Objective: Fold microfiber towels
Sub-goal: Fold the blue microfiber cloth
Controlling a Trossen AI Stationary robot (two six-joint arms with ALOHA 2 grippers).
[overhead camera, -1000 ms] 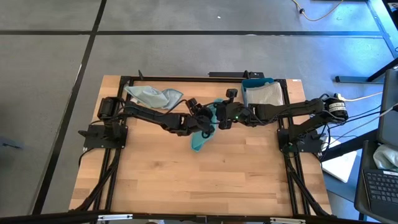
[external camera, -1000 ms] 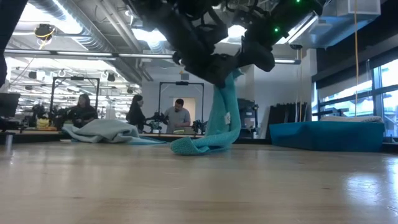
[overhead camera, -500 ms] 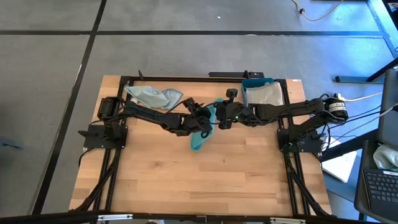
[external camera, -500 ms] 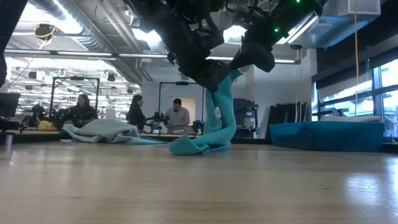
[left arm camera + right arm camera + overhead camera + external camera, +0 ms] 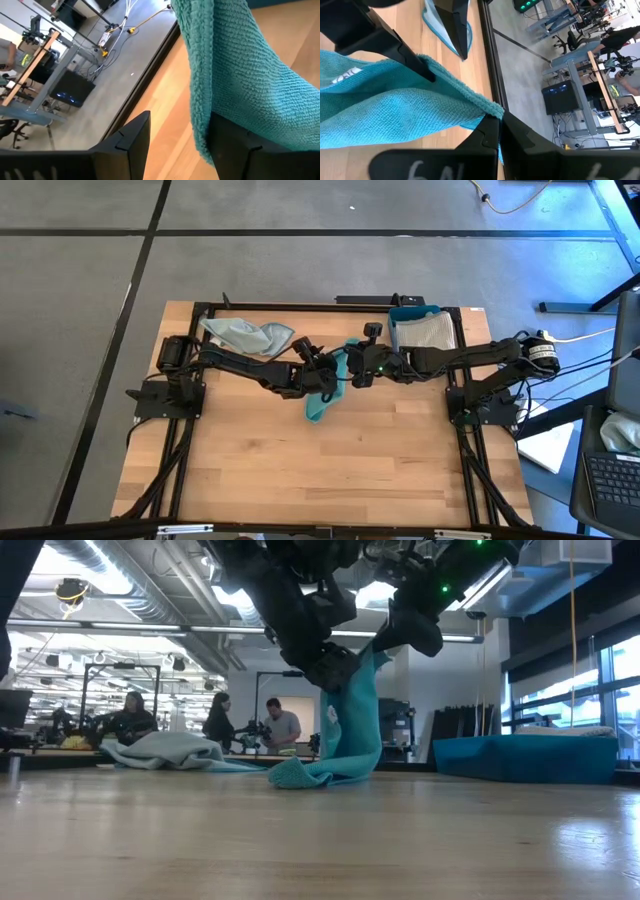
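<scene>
A teal microfiber towel (image 5: 352, 725) with a small white tag (image 5: 330, 715) hangs over the middle of the table. Its lower end (image 5: 295, 774) lies bunched on the wood. My right gripper (image 5: 497, 120) is shut on its top and comes in from the table's right. My left gripper (image 5: 175, 120) stands open beside it, reaching in from the table's left (image 5: 325, 370). The towel's side edge (image 5: 200, 120) runs into the gap between the left fingers. My right gripper pinches a top corner of the towel (image 5: 492, 109) between its two fingers, slanting down from the table's right. The towel hangs below the fingers, its lower end on the table. My left gripper's one finger (image 5: 235, 145) lies against the towel's upper edge (image 5: 427, 65). Its other finger (image 5: 131, 137) stands clear of the cloth.
A heap of pale towels (image 5: 245, 335) lies at the table's far left. A blue tray (image 5: 410, 312) holding a light folded towel (image 5: 425, 332) stands at the far right. The near half of the table is bare wood (image 5: 320, 470). People sit in the room behind the table (image 5: 285, 728).
My left gripper has tipped downward and rolled a little where it stands, staying open. The hanging part of the teal towel has spread from a narrow band into a wider sheet, while its lower end stays on the table. My right gripper keeps its hold.
</scene>
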